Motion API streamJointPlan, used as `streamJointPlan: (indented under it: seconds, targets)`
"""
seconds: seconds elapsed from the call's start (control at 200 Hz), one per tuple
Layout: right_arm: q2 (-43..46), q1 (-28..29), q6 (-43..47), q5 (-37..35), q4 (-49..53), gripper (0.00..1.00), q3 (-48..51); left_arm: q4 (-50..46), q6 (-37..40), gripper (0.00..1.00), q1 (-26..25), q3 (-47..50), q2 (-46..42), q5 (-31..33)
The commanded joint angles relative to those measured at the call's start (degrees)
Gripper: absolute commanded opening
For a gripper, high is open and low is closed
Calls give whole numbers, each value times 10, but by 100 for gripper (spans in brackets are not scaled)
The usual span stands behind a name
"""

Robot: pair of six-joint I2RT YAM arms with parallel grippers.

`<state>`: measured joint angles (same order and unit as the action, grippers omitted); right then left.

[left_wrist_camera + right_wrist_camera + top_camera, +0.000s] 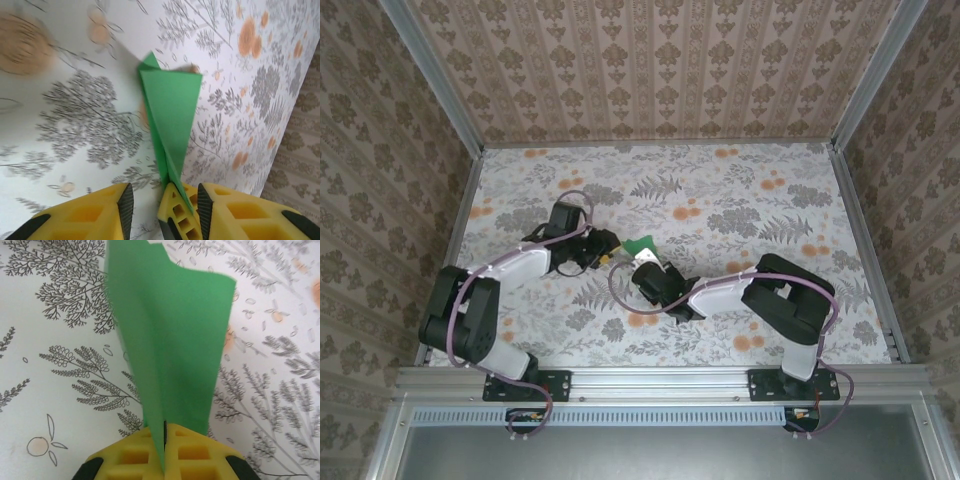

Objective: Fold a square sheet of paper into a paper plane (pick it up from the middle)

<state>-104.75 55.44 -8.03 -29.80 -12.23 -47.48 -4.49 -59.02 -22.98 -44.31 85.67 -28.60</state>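
From above, both arms lean in toward the middle of the table (790, 200). The left gripper (611, 249) and the right gripper (645, 261) nearly meet there. A little bit of the green paper plane (640, 245) pokes out between them. It is too small there to see its shape.

The right wrist view is much closer. The right gripper (164, 431) has its two yellow fingers pressed tight together. The paper plane (170, 330) stands up out of the thin crack between them, so this gripper is pinching the paper.

In the left wrist view the paper plane (171, 110) is a long thin point with a wide far end. The left gripper (165, 190) has its jaws apart, and the table shows in the gap. The thin end of the paper runs down to a small yellow block (176, 212) between the fingers. That block belongs to the right gripper.

In both close views the bottom of the paper is hidden by the fingers.

The paper is smooth and bright green, with sharp folds. The fingers are yellow with square holes and black pads (128, 202). The table is white with grey leaves and orange flowers.
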Motion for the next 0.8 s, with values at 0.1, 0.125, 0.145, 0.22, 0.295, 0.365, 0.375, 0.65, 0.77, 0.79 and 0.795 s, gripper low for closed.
streamJointPlan:
  seconds: [0.1,0.125,0.145,0.22,0.295,0.365,0.375,0.65,0.77,0.79,0.795]
  targets:
    - [30,-35,-65,134,-8,3,19,28,17,43,3,48,-34,11]
    - [31,-40,-71,148,-9,3,20,37,16,42,2,53,-34,8]
    - [31,-44,-76,161,-11,3,22,42,15,42,1,56,-34,6]
    - [33,-57,-94,195,-17,3,26,60,14,42,-4,66,-30,-2]
    - [37,-73,-112,230,-28,3,34,75,14,41,-12,72,-24,-6]
    - [42,-87,-127,264,-41,2,41,87,15,40,-20,73,-18,-9]
    - [42,-89,-130,269,-42,2,42,88,15,40,-22,72,-16,-10]
    - [48,-136,-174,370,-74,2,61,146,7,33,-60,60,31,-26]
    - [41,-149,-189,402,-83,3,63,170,1,29,-70,50,54,-35]
    - [39,-152,-191,407,-85,3,63,171,1,29,-72,48,55,-36]
    - [39,-152,-193,409,-85,3,63,171,1,29,-73,48,57,-36]
